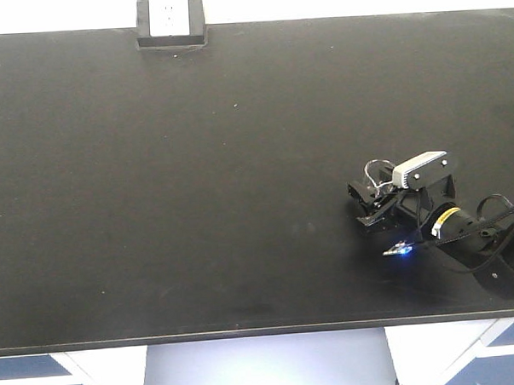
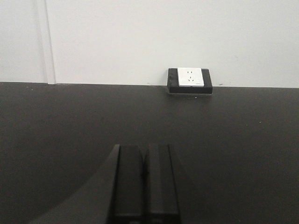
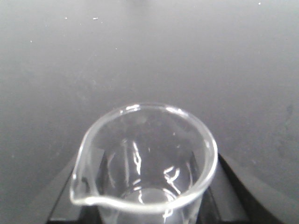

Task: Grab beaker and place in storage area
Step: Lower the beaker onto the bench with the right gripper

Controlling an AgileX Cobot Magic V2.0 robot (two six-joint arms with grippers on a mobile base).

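Right hand (image 1: 370, 198): pinching the beaker (image 1: 377, 174), low over the worktop (image 1: 197, 186), well forward and right of the socket box (image 1: 170, 22).
Left hand (image 2: 144, 182): fingers pressed together, holding nothing, pointing toward the socket box.
Beaker: clear glass, upright between the right hand's fingers, spout at near-left rim.
Worktop: plain matte black.

A plain white wall (image 2: 140, 37) fills the upper part of the left wrist view, a vertical seam at upper left. Along the front view's bottom edge, white cabinet frames (image 1: 103, 370) with blue panels (image 1: 26, 369) flank a pale floor (image 1: 265, 367).
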